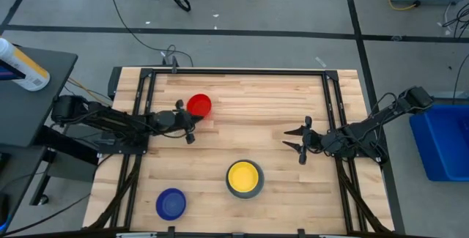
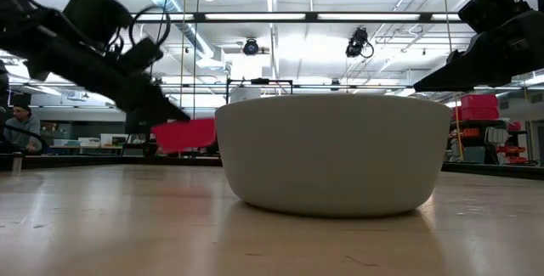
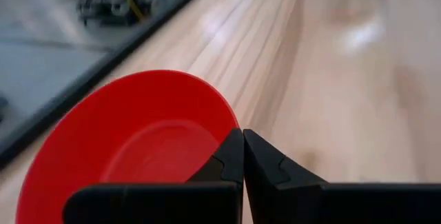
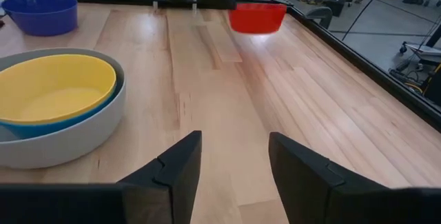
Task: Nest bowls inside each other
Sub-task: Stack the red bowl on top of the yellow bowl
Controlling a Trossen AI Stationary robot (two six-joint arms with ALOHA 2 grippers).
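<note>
A red bowl [image 1: 199, 105] is at the far left of the table, with my left gripper [image 3: 242, 136] shut on its rim. It also shows in the low view [image 2: 185, 134] and the right wrist view [image 4: 256, 17]. Near the front, a yellow bowl [image 4: 55, 89] sits inside a light blue bowl [image 4: 41, 125], which sits inside the larger pale grey bowl [image 4: 76, 138]. A dark blue bowl [image 1: 171, 203] stands alone on its base at the near left. My right gripper [image 1: 296, 140] hovers open at the right, with nothing between its fingers. My left gripper pinches the red bowl's rim [image 3: 224, 129] on the side toward the table's near edge, one finger inside the bowl and one outside. The fingers come from the table's left, slanting a little downward. The bowl is mouth up and seems slightly clear of the table.
Bare wooden tabletop [image 1: 249, 113] lies between the red bowl and the stacked bowls. A black frame [image 1: 242, 72] runs along the table's far edge and sides. A blue bin [image 1: 443, 139] stands off the table to the right.
</note>
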